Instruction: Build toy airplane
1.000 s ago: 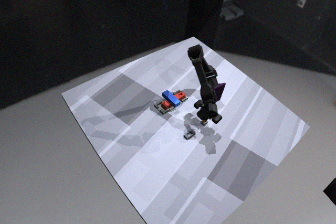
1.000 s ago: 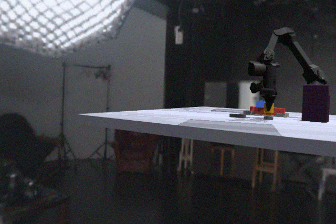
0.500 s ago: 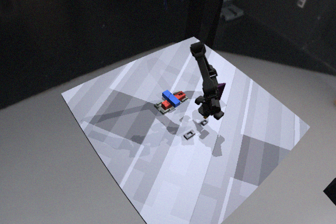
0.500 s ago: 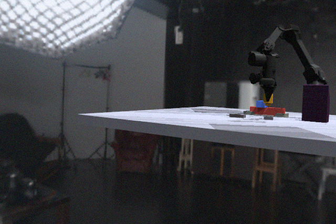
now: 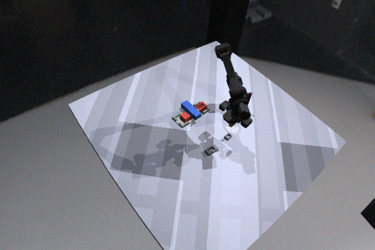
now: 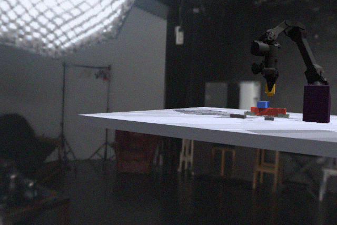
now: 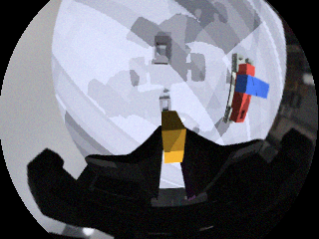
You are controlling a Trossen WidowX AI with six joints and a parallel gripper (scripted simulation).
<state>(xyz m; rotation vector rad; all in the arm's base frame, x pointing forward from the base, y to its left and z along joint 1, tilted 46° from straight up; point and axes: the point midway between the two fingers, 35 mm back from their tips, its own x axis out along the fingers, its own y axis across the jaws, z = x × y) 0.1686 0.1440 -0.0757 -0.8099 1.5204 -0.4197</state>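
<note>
The red fuselage (image 5: 184, 116) (image 6: 277, 111) (image 7: 240, 108) lies in the pale grey-green cradle (image 5: 176, 119) (image 6: 285, 115) (image 7: 228, 114). The blue wing (image 5: 190, 109) (image 6: 263, 104) (image 7: 252, 86) lies across the top of the fuselage and looks level. A socket shows at the fuselage's uncovered end. My gripper (image 6: 269, 89) (image 7: 169, 127) is shut on the yellow tail fin (image 5: 231, 125) (image 6: 273, 89) (image 7: 173, 139) and holds it upright above the table, tab downward, to one side of the cradle. In the top view the gripper's body hides most of the fin.
A larger dark holder (image 5: 209, 151) (image 6: 237, 116) (image 7: 161, 49) and a smaller dark holder (image 5: 226, 135) (image 6: 269, 118) (image 7: 164, 103) stand on the table, both empty. A dark purple block (image 5: 249, 98) (image 6: 316, 104) stands near the arm's base.
</note>
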